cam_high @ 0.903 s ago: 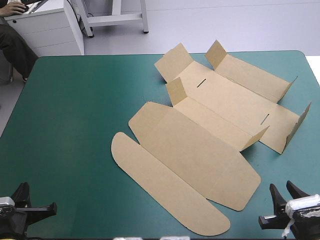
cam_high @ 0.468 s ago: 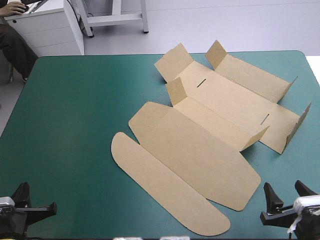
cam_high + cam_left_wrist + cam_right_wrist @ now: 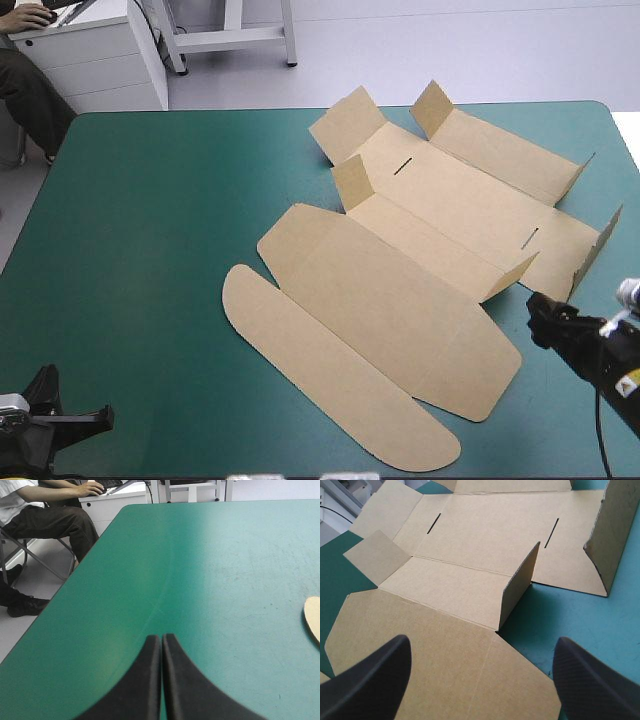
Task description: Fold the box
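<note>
Brown box (image 3: pixel 400 290) lies mostly flat on the bench (image 3: pixel 150 250); right pincer (image 3: pixel 481 642) spread toward its upright flap (image 3: pixel 520 585), seemingly to grasp; left pincer (image 3: pixel 161 639) pressed together, idle.

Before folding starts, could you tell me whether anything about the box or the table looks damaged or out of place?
Nothing stands out. The box lies unfolded on the teal-green cover, a few flaps standing up, no tears or crushing visible. The right gripper is open at its edge; the left gripper is shut, well clear.
</note>
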You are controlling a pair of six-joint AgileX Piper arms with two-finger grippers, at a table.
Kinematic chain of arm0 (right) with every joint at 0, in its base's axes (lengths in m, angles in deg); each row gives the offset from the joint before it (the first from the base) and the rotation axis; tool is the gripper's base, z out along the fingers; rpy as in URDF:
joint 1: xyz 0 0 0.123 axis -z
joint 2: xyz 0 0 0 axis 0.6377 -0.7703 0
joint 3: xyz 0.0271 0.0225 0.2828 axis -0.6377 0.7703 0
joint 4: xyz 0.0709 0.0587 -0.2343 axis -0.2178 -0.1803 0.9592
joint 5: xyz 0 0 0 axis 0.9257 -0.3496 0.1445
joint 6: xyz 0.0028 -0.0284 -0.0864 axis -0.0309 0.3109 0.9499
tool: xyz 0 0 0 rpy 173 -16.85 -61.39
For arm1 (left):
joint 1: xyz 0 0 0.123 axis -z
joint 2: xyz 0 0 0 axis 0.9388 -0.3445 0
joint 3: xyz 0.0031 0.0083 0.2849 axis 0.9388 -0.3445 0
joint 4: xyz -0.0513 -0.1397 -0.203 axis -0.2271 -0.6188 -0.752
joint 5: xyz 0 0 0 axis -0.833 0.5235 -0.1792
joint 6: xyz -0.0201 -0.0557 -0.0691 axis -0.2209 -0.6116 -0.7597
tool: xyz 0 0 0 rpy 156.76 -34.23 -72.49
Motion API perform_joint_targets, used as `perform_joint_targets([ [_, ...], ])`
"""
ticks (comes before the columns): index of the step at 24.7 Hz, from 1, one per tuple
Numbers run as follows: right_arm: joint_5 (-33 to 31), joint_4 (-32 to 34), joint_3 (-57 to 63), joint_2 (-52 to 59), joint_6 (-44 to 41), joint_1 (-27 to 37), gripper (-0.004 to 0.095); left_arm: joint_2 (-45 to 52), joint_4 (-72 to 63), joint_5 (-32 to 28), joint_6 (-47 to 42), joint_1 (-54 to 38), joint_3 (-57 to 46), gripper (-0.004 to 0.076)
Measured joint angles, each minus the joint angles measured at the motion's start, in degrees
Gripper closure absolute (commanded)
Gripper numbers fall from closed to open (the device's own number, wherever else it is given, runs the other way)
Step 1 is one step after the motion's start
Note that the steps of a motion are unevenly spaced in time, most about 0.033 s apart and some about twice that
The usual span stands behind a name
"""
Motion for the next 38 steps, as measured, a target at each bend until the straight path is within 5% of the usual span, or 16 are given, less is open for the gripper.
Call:
perform_joint_targets([
  [18, 2.77, -0.06, -8.40, -33.45, -19.13, 0.00, 0.0191, 0.00, 0.00, -0.05, 0.01, 0.00, 0.00, 0.0734],
  [26, 6.64, -4.99, -10.15, -44.43, -20.41, 2.80, 0.0210, 0.00, 0.00, -0.05, 0.01, 0.00, 0.00, 0.0734],
  [28, 6.58, -5.23, -10.15, -46.28, -20.41, 2.86, 0.0362, 0.00, 0.00, -0.05, 0.01, 0.00, 0.00, 0.0734],
  [32, 5.10, -5.60, -10.17, -47.26, -20.35, 2.86, 0.0926, 0.00, 0.00, -0.05, 0.01, 0.00, 0.00, 0.0734],
  [38, 4.48, -5.01, -10.22, -47.26, -17.51, 2.86, 0.0927, 0.00, 0.00, -0.05, 0.01, 0.00, 0.00, 0.0734],
])
